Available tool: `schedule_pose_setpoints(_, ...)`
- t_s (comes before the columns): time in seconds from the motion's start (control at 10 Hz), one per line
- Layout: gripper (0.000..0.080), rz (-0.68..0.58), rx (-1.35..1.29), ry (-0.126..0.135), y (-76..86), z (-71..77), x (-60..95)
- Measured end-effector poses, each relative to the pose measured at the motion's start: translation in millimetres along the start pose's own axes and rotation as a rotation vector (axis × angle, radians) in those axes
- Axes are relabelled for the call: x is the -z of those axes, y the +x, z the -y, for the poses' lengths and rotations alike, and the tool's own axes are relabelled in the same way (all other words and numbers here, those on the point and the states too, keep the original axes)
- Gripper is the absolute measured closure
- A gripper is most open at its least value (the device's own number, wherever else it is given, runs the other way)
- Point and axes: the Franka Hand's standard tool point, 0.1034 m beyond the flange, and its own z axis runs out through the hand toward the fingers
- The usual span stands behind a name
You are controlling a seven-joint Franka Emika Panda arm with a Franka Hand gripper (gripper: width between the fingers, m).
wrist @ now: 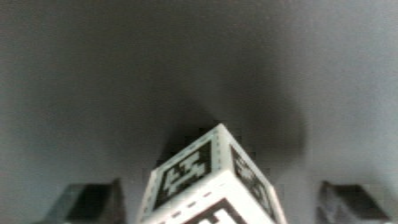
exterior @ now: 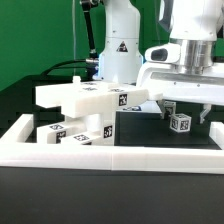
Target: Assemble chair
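At the exterior view's left, inside the low white border wall (exterior: 110,156), a heap of white chair parts. On top, the flat seat plate (exterior: 80,97), propped up and reaching toward the middle. Beneath it and nearer the wall, smaller tagged blocks (exterior: 78,131). Farther off behind the heap, the arm's white base (exterior: 120,50) against a green backdrop. Right of the blocks, bare black table (exterior: 140,128). At the exterior view's right, just past the plate's right end, a square tagged piece (exterior: 180,122) standing upright on the table; probably a chair nut, though too small there to say for sure. Directly above and around it, the gripper (exterior: 184,113), pointing down. In the wrist view, that piece's tagged end (wrist: 210,178) centred between the two fingers (wrist: 86,203), with a dark gap on each side. Jaws released and spread, straddling the piece without gripping it.
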Motion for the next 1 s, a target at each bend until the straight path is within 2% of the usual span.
schedule_pose_setpoints(0.1,0.0412,-0.001,0.0,0.0,0.2,0.1,0.4)
schedule_pose_setpoints(0.7,0.0409,0.004,-0.014,0.0,-0.8,0.2,0.6)
schedule_pose_setpoints(1.0,0.0409,0.031,-0.114,0.007,-9.5,5.0,12.8)
